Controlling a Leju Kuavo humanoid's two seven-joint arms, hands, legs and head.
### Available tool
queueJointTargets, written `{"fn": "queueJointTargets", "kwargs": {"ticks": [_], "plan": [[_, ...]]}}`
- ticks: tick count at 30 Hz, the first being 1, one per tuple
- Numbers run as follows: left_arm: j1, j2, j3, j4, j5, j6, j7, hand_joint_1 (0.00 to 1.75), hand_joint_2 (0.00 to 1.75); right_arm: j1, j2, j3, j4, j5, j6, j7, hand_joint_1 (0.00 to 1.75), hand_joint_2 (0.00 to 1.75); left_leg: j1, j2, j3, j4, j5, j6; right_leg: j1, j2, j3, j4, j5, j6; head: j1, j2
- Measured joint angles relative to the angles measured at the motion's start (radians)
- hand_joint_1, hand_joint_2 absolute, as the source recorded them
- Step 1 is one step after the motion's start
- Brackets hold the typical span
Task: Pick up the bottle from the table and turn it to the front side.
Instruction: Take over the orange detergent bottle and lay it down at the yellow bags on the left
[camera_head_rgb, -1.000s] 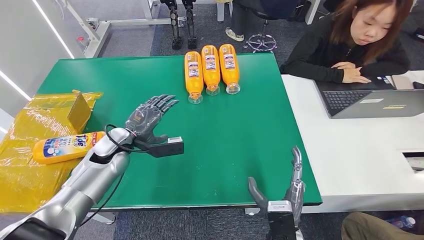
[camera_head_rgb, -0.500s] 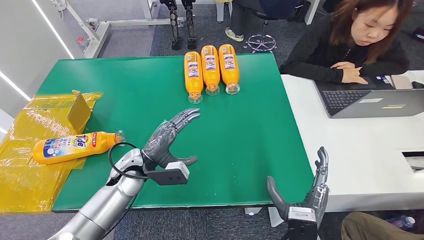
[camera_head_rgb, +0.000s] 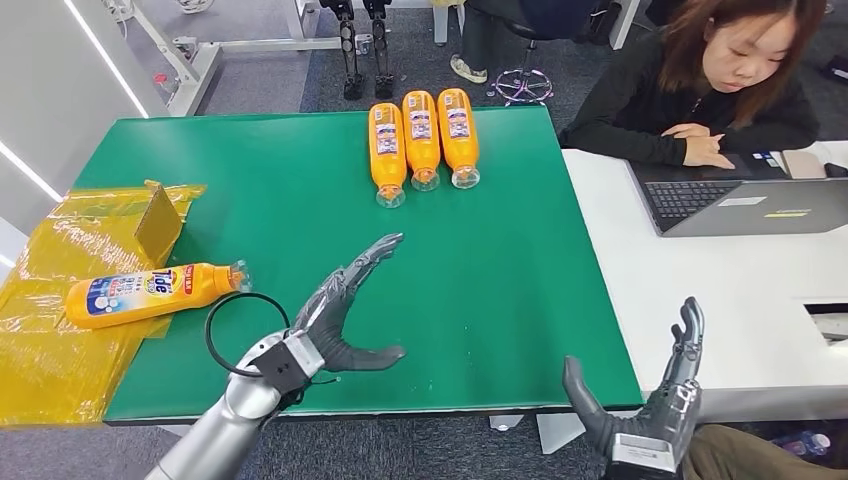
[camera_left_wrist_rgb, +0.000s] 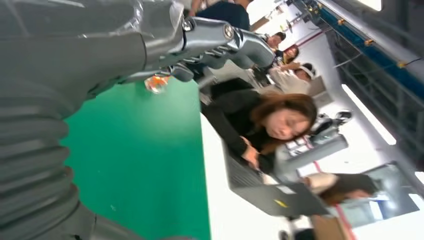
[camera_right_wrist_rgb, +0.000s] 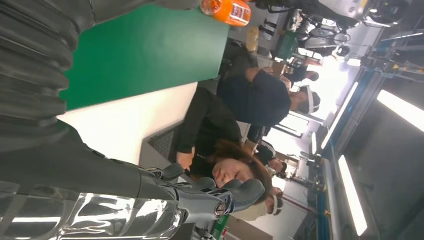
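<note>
- three orange bottles (camera_head_rgb: 422, 143) are lying side by side at the far edge of the green table (camera_head_rgb: 500, 270), caps pointing toward the robot, glossy and labelled.
- the bottle (camera_head_rgb: 150, 292), orange with a blue and white label, is lying on its side at the table's left edge, resting on crinkled yellow plastic sheeting (camera_head_rgb: 55, 330); a small yellow box (camera_head_rgb: 158, 222) is standing just behind it.
- the left hand (camera_head_rgb: 340, 305) is hovering over bare green surface, fingers spread apart, holding nothing, well apart from the bottle.
- the right hand (camera_head_rgb: 650, 400) is hanging off the table's near right corner, fingers apart and empty.
- a person (camera_head_rgb: 715, 80) is sitting at the adjoining white desk (camera_head_rgb: 720, 300), leaning over a laptop (camera_head_rgb: 745, 205).
- grey floor is showing beyond the table.
</note>
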Motion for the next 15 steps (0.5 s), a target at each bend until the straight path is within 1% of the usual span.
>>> {"fn": "queueJointTargets", "kwargs": {"ticks": [4,11,15], "plan": [[0.037,-0.011,0.0,-0.042,0.07,-0.075,0.0,0.0,1.75,0.006,-0.019,-0.001,-0.025,-0.016,0.0,0.0,0.0,1.75,0.0,0.0,0.0,0.0,0.0,0.0,0.0,0.0,0.0,0.0,0.0,0.0,0.0,0.0],[0.065,-0.021,0.0,-0.072,0.093,-0.104,0.0,0.0,1.75,0.012,-0.038,-0.001,-0.047,-0.019,0.0,0.0,0.0,1.75,0.0,0.0,0.0,0.0,0.0,0.0,0.0,0.0,0.0,0.0,0.0,0.0,0.0,0.0],[0.078,-0.03,0.011,-0.086,0.144,-0.179,0.0,0.0,1.75,0.02,-0.056,-0.001,-0.067,-0.031,0.0,0.0,0.0,1.75,0.0,0.0,0.0,0.0,0.0,0.0,0.0,0.0,0.0,0.0,0.0,0.0,0.0,0.0]]}}
